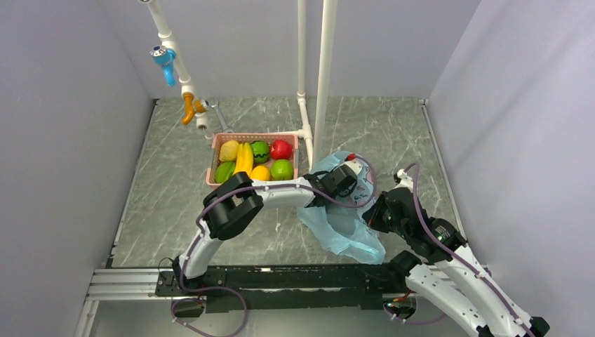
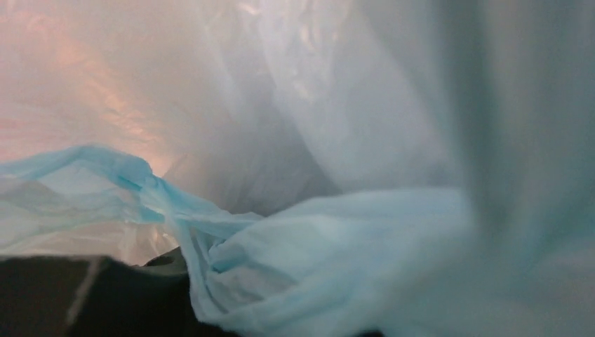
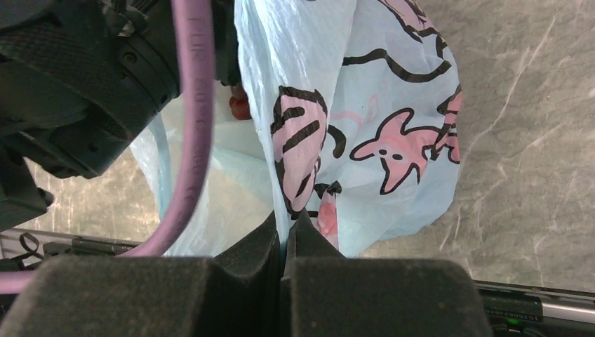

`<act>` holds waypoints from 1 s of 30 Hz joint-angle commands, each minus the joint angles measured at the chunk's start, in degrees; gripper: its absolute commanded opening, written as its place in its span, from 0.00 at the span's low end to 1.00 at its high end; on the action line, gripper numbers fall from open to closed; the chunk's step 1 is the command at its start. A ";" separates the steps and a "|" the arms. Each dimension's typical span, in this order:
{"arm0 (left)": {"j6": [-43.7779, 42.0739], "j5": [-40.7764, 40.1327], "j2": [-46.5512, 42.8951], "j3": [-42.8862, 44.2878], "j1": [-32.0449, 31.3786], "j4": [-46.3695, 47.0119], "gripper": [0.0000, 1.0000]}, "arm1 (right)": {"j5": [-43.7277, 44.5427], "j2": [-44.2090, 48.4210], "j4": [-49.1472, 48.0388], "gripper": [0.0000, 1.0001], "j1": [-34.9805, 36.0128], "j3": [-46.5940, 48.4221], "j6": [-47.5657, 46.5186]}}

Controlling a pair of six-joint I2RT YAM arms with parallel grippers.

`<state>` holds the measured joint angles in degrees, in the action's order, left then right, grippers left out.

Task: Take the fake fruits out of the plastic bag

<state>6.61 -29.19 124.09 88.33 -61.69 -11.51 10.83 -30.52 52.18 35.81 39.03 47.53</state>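
Observation:
The plastic bag [image 1: 345, 228] is light blue with pink cartoon prints [image 3: 393, 91] and lies right of centre. My left gripper [image 1: 351, 174] reaches into its mouth; the left wrist view shows mostly crinkled blue plastic [image 2: 337, 267], which hides most of the fingers. My right gripper [image 3: 284, 226] is shut on a fold of the bag's edge and is seen from above [image 1: 377, 210]. A small red thing [image 3: 241, 106] shows in the bag's opening by the left gripper; I cannot tell what it is. Several fake fruits lie in the pink basket [image 1: 215, 167]: pear [image 1: 229, 149], bananas [image 1: 244, 159], watermelon [image 1: 259, 151], red apple [image 1: 281, 149].
White pipes [image 1: 324, 77] stand just behind the bag, beside the basket. A blue and orange tap fitting [image 1: 165, 57] hangs at the back left. The left arm's black wrist and purple cable [image 3: 191, 119] crowd the right wrist view. Grey walls enclose the marble floor.

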 commanded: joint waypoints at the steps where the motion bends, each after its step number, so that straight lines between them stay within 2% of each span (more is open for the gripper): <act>1: 0.77 4.71 -5.61 -0.54 0.43 -1.43 0.30 | 0.79 0.04 -2.39 0.00 0.04 0.30 -0.55; 4: 2.46 7.87 -10.16 -2.89 0.39 -1.26 0.21 | 1.08 -0.29 -2.71 0.00 -0.01 0.37 -0.75; 11: 4.20 15.90 -17.96 -5.92 0.43 -2.35 0.11 | 1.68 -1.06 -3.06 0.00 0.00 1.00 -0.95; 21: 7.01 32.34 -26.49 -8.38 0.38 -2.14 0.06 | 3.65 -1.72 -2.95 0.00 -0.01 2.64 -1.08; 25: 7.56 35.60 -27.61 -10.49 0.48 -1.92 0.05 | 8.48 -1.04 -1.29 0.00 0.04 5.94 -2.57; 30: 5.70 44.19 -27.82 -14.39 0.89 1.34 0.03 | 13.49 -4.10 0.97 0.00 0.05 9.32 -1.99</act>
<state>12.99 5.91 98.48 76.36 -61.08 -14.37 18.50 -32.36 52.05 35.81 44.40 46.44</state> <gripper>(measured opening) 0.230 0.007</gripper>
